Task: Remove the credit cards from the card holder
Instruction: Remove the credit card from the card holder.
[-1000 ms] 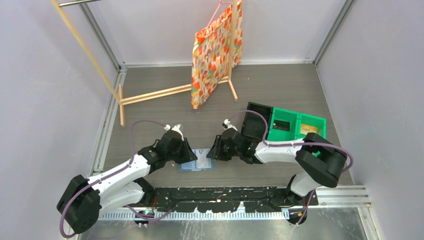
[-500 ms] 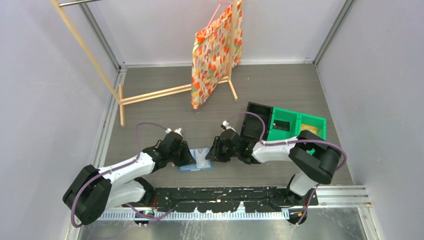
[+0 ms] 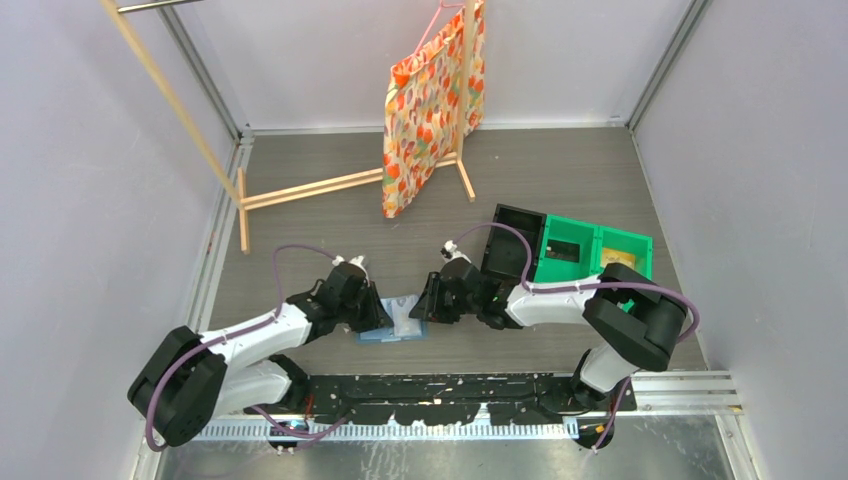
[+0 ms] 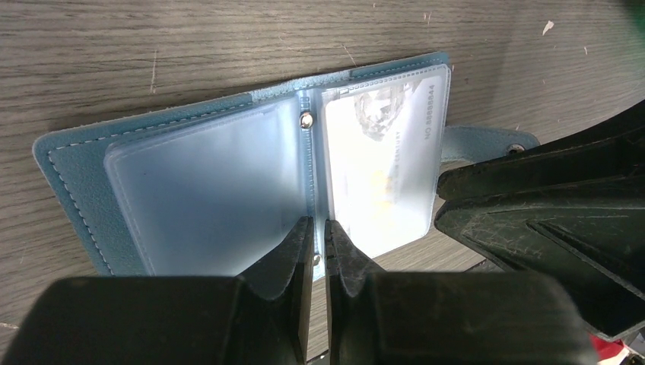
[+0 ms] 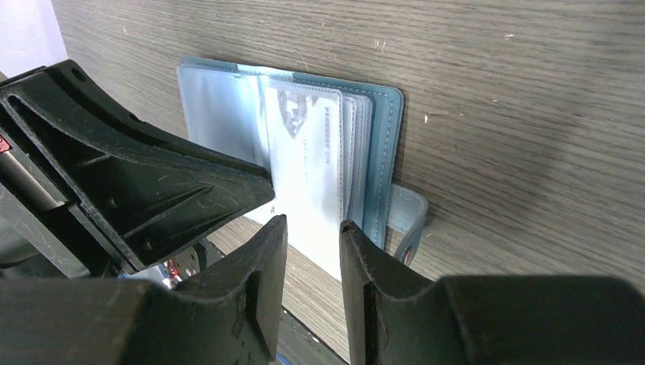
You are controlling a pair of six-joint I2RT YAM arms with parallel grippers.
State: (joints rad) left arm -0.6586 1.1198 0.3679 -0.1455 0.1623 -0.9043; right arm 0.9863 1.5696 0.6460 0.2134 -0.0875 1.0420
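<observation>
Left gripper (image 4: 316,226): jaws drawn almost together, with only a slit between them, and the tips set at the near end of the card holder's binding. Whether they nip the binding or merely press on it cannot be told. Ahead of this gripper the card holder (image 4: 72,163) lies open and flat on the table (image 4: 152,46), blue cover down. Left of the tips is a clear sleeve (image 4: 205,190) that looks empty. Right of them, another leaf carries a whitish card (image 4: 380,144) with digits printed along one edge.

Right gripper (image 5: 310,228): jaws apart, facing the left gripper across the card holder. The near end of the whitish card lies within the cover's edge and lines up with the gap between the fingers. Nothing is clamped. Just right of these fingers the closing strap (image 5: 407,220) pokes out from under the cover.

Step in hand, as judged — extracting the top card:
- Advance the right gripper until both pads overlap the card's free end.
- Close on the card alone, not on the leaves stacked beneath.
- Draw it out low and straight — a lifting pull would likely drag the whole holder.
- Let the left gripper bear down at the binding as the anchor.
</observation>
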